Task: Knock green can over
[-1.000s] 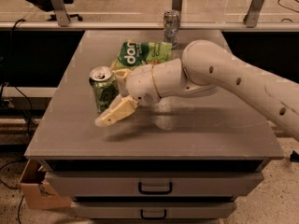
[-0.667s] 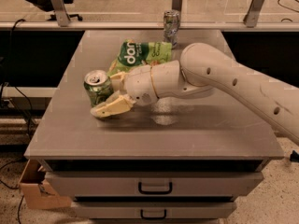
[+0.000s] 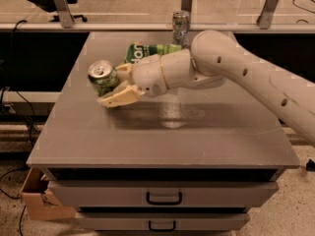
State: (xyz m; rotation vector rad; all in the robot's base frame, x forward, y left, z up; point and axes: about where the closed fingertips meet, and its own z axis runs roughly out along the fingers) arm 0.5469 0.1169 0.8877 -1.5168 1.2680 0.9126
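Observation:
The green can (image 3: 102, 77) has green-and-white sides and a silver top. It is at the left of the grey table (image 3: 162, 132), leaning to the left with its top facing up and left. My gripper (image 3: 117, 84) is right against the can's right side. One cream finger (image 3: 117, 98) lies below and in front of the can, and the other sits behind its upper right. The jaws are closed on the can's side. My white arm (image 3: 236, 68) reaches in from the right.
A flat green snack bag (image 3: 147, 50) lies just behind my wrist. A silver crinkled can (image 3: 180, 23) stands at the table's back edge. The table's left edge is close to the green can. Drawers (image 3: 164, 198) sit under the tabletop, and a cardboard box (image 3: 42, 200) is on the floor at the left.
My gripper has swept left and back, gripping the green can. The can went from upright to leaning left and has moved toward the table's left side.

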